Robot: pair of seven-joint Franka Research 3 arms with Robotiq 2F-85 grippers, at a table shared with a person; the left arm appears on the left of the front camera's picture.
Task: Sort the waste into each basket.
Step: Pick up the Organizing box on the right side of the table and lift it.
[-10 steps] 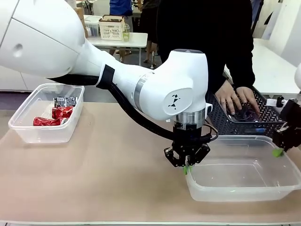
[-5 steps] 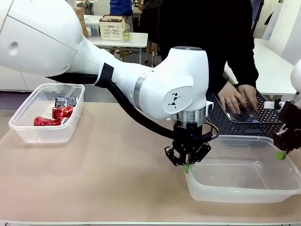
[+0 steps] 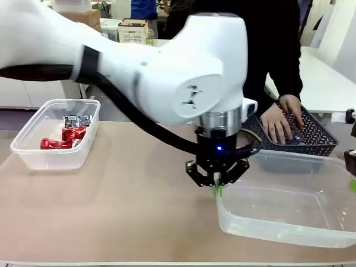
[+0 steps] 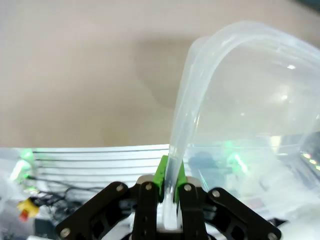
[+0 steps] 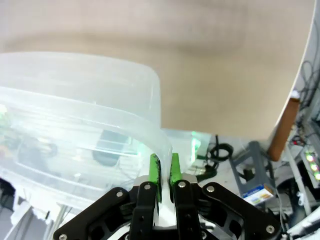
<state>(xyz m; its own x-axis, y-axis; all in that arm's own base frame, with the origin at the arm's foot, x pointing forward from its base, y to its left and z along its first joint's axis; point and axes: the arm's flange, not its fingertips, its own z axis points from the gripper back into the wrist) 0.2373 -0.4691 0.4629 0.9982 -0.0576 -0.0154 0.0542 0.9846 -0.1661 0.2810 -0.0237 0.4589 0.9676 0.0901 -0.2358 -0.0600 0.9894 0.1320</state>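
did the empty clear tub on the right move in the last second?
Yes. The empty tub, pinched by left gripper and right gripper, has risen and tilted; it now hides more of the dark lattice basket behind it.

Red cans [image 3: 60, 139] in left tub [image 3: 33, 153]; right tub [image 3: 289, 222] tilted

No text, label, brand or number can be read anywhere; print on the red cans [image 3: 57, 139] is too small to make out.
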